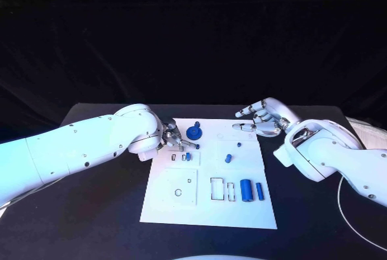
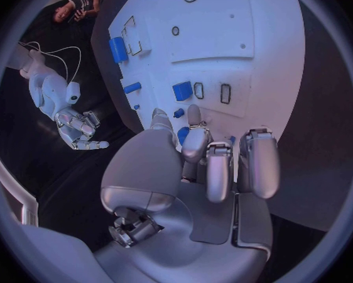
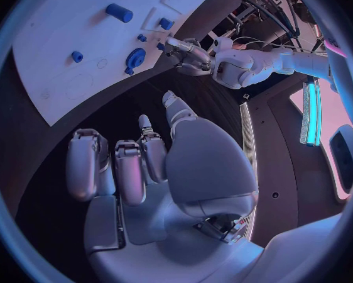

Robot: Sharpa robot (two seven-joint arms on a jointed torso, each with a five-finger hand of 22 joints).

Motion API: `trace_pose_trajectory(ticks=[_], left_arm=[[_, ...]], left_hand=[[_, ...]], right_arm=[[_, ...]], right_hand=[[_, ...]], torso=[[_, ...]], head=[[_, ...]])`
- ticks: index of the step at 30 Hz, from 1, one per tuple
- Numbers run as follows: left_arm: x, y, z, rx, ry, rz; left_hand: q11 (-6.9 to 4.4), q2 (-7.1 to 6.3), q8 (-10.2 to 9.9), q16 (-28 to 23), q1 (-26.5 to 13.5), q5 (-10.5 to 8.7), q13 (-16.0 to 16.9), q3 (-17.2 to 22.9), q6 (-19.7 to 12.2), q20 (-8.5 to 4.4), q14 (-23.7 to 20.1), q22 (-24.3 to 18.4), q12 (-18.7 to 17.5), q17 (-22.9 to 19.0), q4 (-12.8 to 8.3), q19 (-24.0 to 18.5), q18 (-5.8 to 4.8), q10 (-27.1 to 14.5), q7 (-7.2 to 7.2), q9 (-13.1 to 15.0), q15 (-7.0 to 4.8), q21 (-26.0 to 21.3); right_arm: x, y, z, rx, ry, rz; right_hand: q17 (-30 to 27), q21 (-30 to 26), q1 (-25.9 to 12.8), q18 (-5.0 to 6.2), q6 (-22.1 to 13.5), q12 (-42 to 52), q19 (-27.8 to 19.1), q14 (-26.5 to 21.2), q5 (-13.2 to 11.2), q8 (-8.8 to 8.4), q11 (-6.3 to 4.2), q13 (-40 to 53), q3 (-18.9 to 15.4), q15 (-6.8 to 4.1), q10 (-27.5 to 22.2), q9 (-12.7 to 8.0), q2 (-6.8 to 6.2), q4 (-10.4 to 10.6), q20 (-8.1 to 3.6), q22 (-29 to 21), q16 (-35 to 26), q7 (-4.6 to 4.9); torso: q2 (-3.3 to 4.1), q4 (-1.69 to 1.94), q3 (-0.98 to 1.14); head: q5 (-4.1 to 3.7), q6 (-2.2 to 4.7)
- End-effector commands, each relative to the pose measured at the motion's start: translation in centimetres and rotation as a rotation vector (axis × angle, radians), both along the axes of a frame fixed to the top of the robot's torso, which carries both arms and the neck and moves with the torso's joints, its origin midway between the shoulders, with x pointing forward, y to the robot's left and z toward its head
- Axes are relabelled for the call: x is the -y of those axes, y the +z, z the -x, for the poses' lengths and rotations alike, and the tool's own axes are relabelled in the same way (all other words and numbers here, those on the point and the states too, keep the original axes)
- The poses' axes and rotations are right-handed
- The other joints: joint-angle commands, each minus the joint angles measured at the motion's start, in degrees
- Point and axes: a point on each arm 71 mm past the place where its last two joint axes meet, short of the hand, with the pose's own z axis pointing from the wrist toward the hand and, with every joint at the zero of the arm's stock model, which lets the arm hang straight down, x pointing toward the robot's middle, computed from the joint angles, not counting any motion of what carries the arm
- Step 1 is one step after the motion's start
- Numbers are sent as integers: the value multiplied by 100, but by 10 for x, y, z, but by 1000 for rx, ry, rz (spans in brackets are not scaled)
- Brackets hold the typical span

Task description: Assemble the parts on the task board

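Note:
The white task board (image 1: 173, 207) lies in the middle of the black table. My left hand (image 1: 173, 138) is over its far left corner, beside a round blue knob (image 1: 196, 131). A small blue part (image 2: 183, 134) sits on the board by the tips of its thumb and a finger, with the other fingers (image 2: 257, 163) curled beside it. A blue block (image 2: 182, 90) stands beside two empty slots, just nearer to me. Two blue cylinders (image 1: 251, 190) lie side by side near the board's right edge. Two small blue pieces (image 1: 228, 157) (image 1: 239, 143) lie mid-board. My right hand (image 1: 262, 119) hovers at the far right corner, fingers spread, holding nothing.
Empty rectangular slots (image 1: 218, 188) are cut beside the cylinders, and a square plate with round holes (image 1: 179, 187) lies on the board's left half. A white cable (image 1: 345, 215) runs along the table's right side.

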Motion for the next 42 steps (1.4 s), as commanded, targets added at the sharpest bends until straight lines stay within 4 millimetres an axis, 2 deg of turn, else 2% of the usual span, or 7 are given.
trace_pose_trajectory(ticks=[1,9,20,32,42], left_arm=[[3,-1,0,-22,-51,-57],[8,-2,-2,-42,-73,-78],[14,-5,-4,-64,-93,-97],[17,-7,-4,-79,-107,-110],[19,-7,-4,-89,-120,-117]], left_hand=[[8,70,58,17,21,-13,35,-53,-44,-3,604,130,61,1507,5,69,-64,58,-5,57,-40,53],[-4,110,118,17,35,-12,68,-81,-59,-11,604,179,87,1507,-2,87,-72,81,-18,133,-49,81],[-8,198,186,17,178,-5,83,-65,-115,-15,604,207,93,1507,-28,92,-76,88,-22,246,-52,97],[-1,282,238,17,351,63,102,2,-168,-3,604,230,99,1507,-62,95,-79,95,-16,364,-42,107],[1,268,267,17,461,125,111,40,-191,4,604,259,100,1507,-98,103,-83,99,-15,440,-38,121]], right_arm=[[-3,1,1,37,20,64],[-3,1,0,43,20,73],[-3,0,-1,36,17,68],[-3,-1,-1,32,17,65],[-5,-1,-1,39,22,76]], right_hand=[[1128,-17,64,114,41,-34,-37,526,-10,24,-9,498,-29,17,-35,9,13,2,-9,-11,12,9],[1128,-35,89,120,48,-57,-53,527,-12,25,-12,481,-39,15,-46,10,10,-7,-11,-40,12,6],[1128,-41,116,121,53,-60,-56,526,-7,25,-14,478,-43,13,-47,10,10,-17,-13,-47,12,5],[1129,-47,129,123,56,-65,-60,527,2,25,-15,474,-44,12,-49,10,14,-21,-14,-56,12,4],[1128,-48,134,123,58,-61,-59,527,13,25,-15,477,-46,11,-46,10,19,-20,-15,-55,12,4]], torso=[[7,-8,3],[6,9,-5],[6,1,-14],[5,3,-12],[7,7,-8]], head=[[-2,-19],[-25,-53],[-16,-85],[-4,-113],[-1,-133]])
